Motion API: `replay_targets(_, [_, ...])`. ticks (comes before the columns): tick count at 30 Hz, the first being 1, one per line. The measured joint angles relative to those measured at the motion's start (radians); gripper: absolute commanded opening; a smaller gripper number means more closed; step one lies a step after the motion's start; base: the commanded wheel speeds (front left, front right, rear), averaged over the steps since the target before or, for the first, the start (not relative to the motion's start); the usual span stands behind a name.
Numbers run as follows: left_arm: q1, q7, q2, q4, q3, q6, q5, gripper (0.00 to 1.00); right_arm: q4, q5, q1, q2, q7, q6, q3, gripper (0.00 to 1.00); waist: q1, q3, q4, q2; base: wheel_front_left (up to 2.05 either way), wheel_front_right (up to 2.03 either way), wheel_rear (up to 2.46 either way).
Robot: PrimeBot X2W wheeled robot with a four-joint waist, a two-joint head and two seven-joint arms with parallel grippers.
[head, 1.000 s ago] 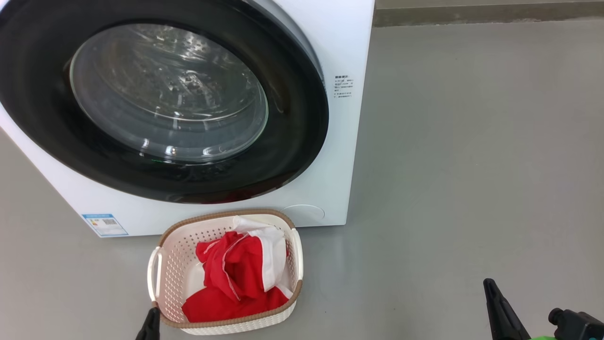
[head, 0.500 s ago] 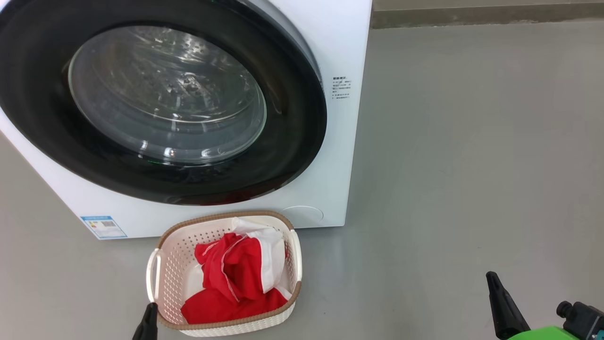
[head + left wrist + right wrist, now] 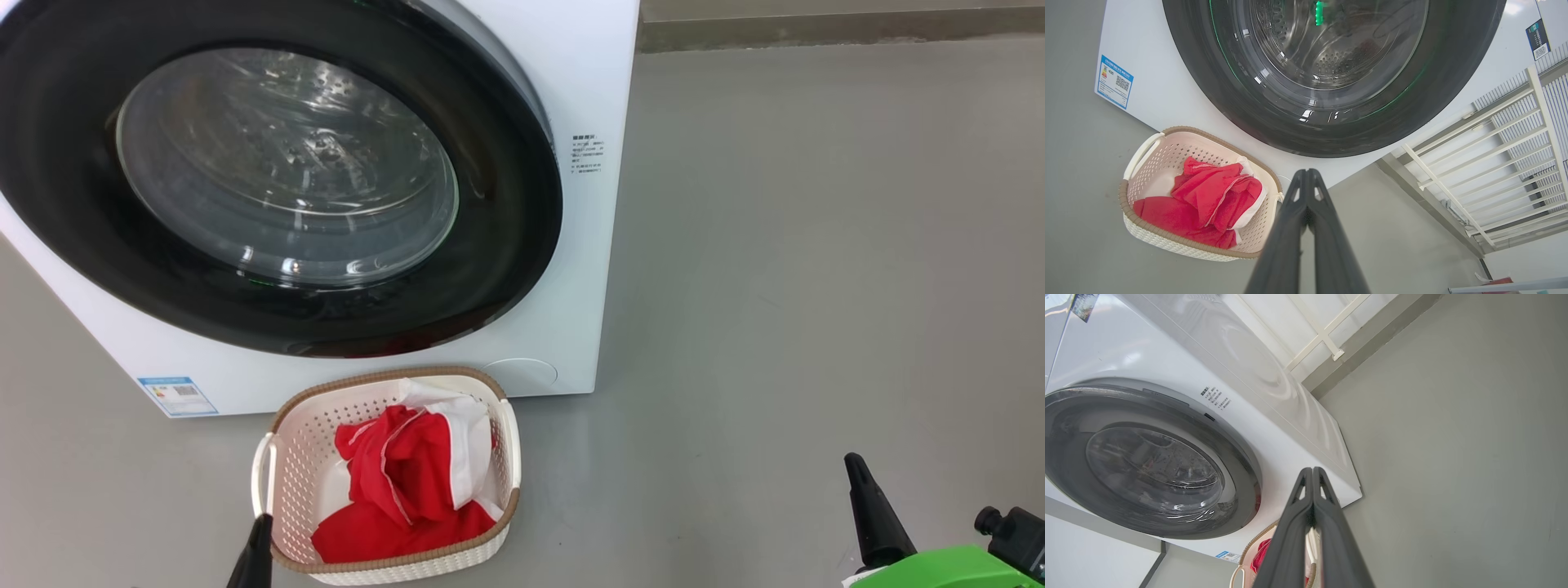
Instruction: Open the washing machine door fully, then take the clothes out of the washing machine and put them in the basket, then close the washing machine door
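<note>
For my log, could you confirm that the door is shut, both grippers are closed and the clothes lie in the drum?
Not quite: the clothes lie in the basket, as the head view shows. The door is shut; left gripper and right gripper are closed.

Floor (image 3: 816, 245): plain grey, smooth, with a soft sheen; it runs back to the foot of the far wall.
Skirting strip (image 3: 816, 28): a darker grey-brown band along the bottom of the wall, at the top edge of the head view.
Railing (image 3: 1494, 134): a white frame of long bars and thin slats, set along the wall above the strip.
Wall (image 3: 1290, 318): white, seen behind the white bars.
Red thing (image 3: 1498, 281): small, low in the corner of the left wrist view; too small to tell what it is.
</note>
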Motion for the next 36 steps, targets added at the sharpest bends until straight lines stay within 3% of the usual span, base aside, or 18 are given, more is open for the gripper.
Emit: replay_targets(36, [-0.063, 0.102, -0.015, 0.019, 0.029, 0.0, -0.359, 0.0, 0.003, 0.371, -0.061, -0.011, 0.098, 0.0, -0.027, 0.0, 0.0, -0.01, -0.012, 0.0, 0.0, 0.0, 0.0])
